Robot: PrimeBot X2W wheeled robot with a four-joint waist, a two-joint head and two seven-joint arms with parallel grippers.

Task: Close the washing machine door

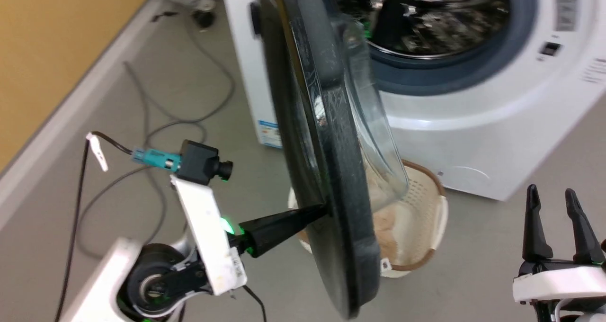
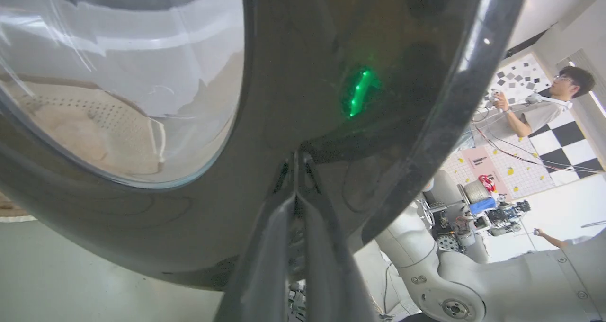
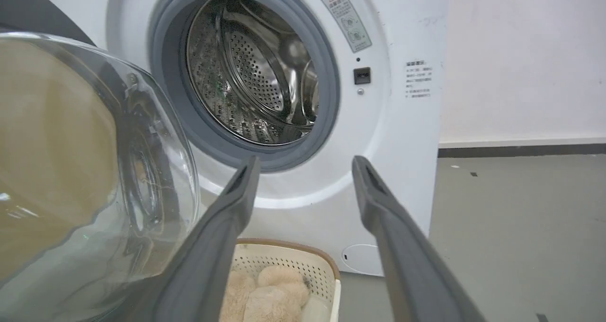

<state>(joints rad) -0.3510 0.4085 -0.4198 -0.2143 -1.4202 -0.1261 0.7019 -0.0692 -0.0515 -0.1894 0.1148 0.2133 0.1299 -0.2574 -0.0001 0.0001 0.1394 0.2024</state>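
The washing machine door stands half open and edge-on, its glass bowl bulging toward the white washing machine. My left gripper is shut, its fingertips touching the door's outer black face low down. In the left wrist view the joined fingers press on the glossy rim beside the glass. My right gripper hangs open at the lower right, apart from the door. The right wrist view shows its gripper open toward the machine, the steel drum and the door glass.
A cream laundry basket holding a plush toy sits on the floor below the door, in front of the machine. Cables trail over the grey floor on the left by a yellow wall. A person stands behind me.
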